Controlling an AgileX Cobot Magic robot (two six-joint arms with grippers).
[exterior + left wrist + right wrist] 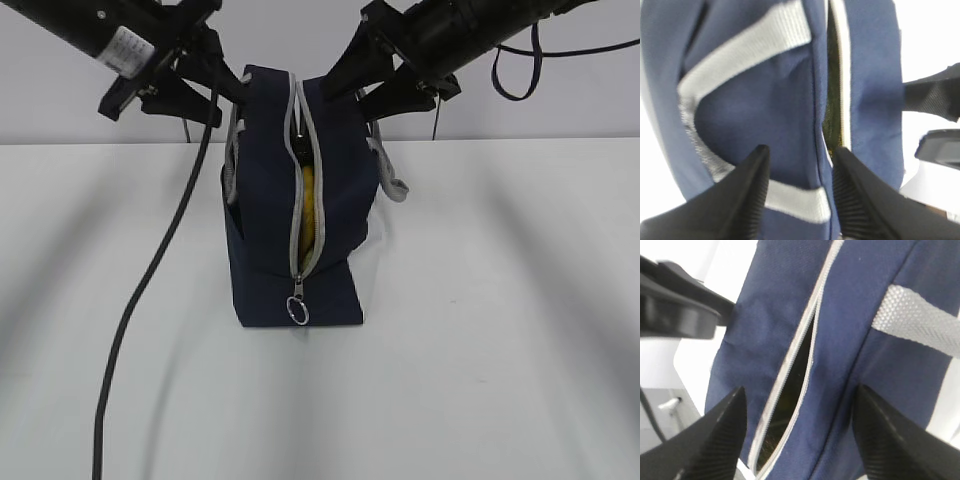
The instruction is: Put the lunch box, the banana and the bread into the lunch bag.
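Standing upright on the white table (500,350), the lunch bag (265,230) sits between the two grippers, which flank its top end from either side. Its grey zipper (297,200) is parted down the middle, the ring pull (298,311) hanging at the low end of the slit nearest the exterior camera. Through that gap a patch of yellow (309,205) shows inside the bag; whether it is the banana or the bread cannot be told. The lunch box is not visible in any view.

The left gripper (235,85) hovers at the bag's upper left corner. In its wrist view its black ribbed fingers (752,192) stand apart with navy fabric and a grey webbing handle (747,47) seen in the space ahead of them; the jaws are spread and nothing is pinched between them. The zipper slit runs just beyond its right-hand finger.

The right gripper (335,85) hovers at the bag's upper right corner. Its fingers (722,432) are parted wider, and the slit of the zipper lies straight ahead, between them, with dark interior showing through. Another grey handle strap (920,320) crosses the fabric ahead of its right-hand finger. Neither finger visibly presses the cloth. A black cable (150,290) trails from the left arm down across the table.
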